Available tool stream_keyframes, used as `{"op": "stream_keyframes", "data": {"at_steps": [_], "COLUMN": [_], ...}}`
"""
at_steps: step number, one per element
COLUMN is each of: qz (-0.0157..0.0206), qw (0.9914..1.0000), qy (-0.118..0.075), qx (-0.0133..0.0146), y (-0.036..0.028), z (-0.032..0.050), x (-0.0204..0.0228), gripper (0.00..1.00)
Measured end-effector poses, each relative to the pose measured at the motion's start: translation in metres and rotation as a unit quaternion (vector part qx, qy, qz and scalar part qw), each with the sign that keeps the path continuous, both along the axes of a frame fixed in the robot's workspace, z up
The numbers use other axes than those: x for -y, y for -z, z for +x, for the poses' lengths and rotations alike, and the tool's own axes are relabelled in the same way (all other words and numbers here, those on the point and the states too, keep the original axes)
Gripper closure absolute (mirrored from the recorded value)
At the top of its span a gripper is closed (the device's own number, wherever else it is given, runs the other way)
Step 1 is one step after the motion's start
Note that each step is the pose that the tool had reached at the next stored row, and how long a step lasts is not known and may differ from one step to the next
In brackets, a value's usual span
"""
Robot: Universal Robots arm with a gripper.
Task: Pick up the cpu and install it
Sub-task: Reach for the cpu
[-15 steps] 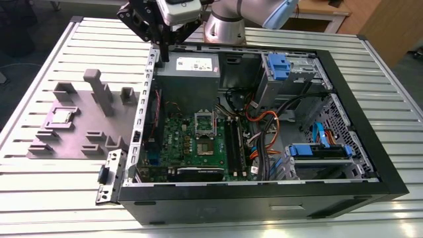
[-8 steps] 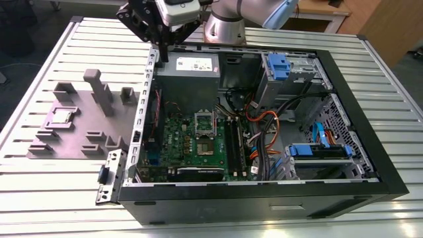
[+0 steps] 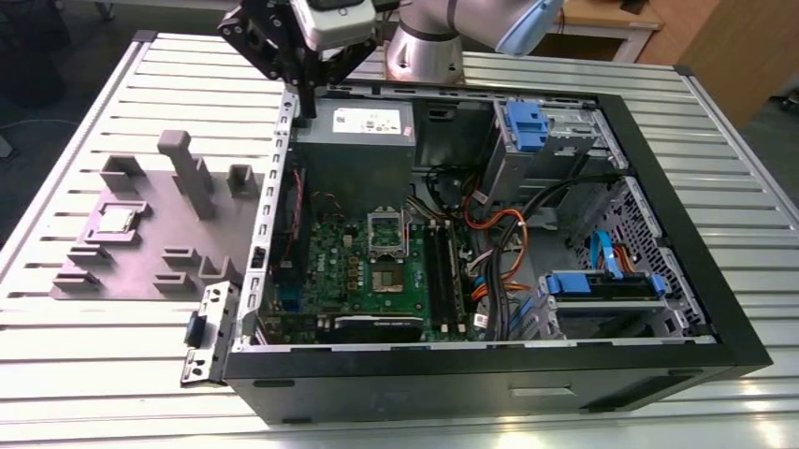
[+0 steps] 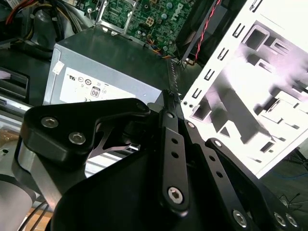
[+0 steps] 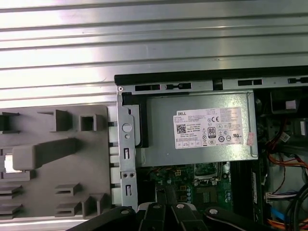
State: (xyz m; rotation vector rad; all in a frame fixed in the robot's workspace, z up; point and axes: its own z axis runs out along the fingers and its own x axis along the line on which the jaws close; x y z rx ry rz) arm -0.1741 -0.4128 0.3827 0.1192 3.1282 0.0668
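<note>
One cpu (image 3: 119, 218) lies flat on the grey fixture plate (image 3: 138, 269) near the tabletop's (image 3: 75, 346) edge at the exterior view's left; the gripper (image 3: 302, 108), narrow and empty, hangs above the open computer case's (image 3: 500, 383) power-supply corner, well apart from it.

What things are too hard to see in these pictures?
- cpu: in the exterior view, too small to tell which way it is turned.
- socket: in the exterior view, too small to tell whether it is empty; in the first wrist view the power supply hides part of it.
- grey tray: in the first wrist view, cut off by the picture's edge.
</note>
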Motion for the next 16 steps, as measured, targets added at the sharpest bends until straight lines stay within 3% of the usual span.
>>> {"op": "stream_keyframes", "data": {"at_steps": [16], "qz": [0.0000], "qw": [1.00000], "qy": [0.000], "qx": [-0.0020], "y": [0.0018], "z": [-0.0042], "x": [0.0000], "gripper": [0.89]}}
